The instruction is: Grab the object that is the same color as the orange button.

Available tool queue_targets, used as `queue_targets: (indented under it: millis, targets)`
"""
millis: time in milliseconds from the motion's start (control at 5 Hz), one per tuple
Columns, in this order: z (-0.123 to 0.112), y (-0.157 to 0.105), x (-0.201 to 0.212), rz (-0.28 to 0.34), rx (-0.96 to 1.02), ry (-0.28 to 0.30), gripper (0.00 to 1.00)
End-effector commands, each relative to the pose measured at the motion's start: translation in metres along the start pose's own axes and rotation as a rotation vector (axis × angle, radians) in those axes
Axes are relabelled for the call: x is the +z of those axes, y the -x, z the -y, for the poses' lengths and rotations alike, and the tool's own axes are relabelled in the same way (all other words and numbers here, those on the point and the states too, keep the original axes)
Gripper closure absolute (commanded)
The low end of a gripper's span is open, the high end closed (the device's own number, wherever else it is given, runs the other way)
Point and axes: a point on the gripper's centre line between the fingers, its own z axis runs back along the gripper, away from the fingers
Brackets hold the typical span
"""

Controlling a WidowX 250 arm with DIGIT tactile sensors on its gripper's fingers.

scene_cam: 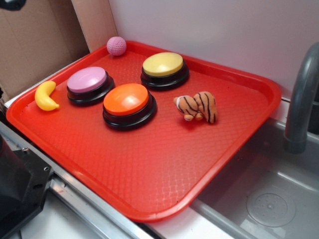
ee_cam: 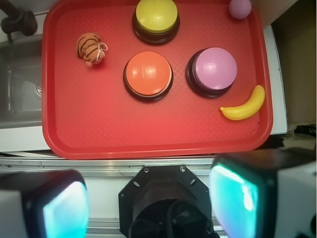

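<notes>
On the tray [scene_cam: 239,149] we find three buttons clustered: the orange button [scene_cam: 128,103] nearest us, another [scene_cam: 89,84] to its left, a third [scene_cam: 164,68] behind. The tiger toy [scene_cam: 197,106] lies right of them, the banana [scene_cam: 46,95] far left, the ball [scene_cam: 116,46] at the back edge.

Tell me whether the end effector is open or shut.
Open. In the wrist view the end effector has its two fingers wide apart, nothing between them, high above the red tray.
</notes>
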Motion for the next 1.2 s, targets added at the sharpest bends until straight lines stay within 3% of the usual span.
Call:
queue_targets:
  millis: [0, 400, 1000]
  targets:
    - [0.0, 0.0, 0.0, 0.0, 0.0, 0.0, 0.0]
    - [0.007, -0.036, -0.017, 0.04, -0.155, 0.007, 0.0]
    - [0.054, -0.097, -0.062, 0.177, -0.316, 0.013, 0.0]
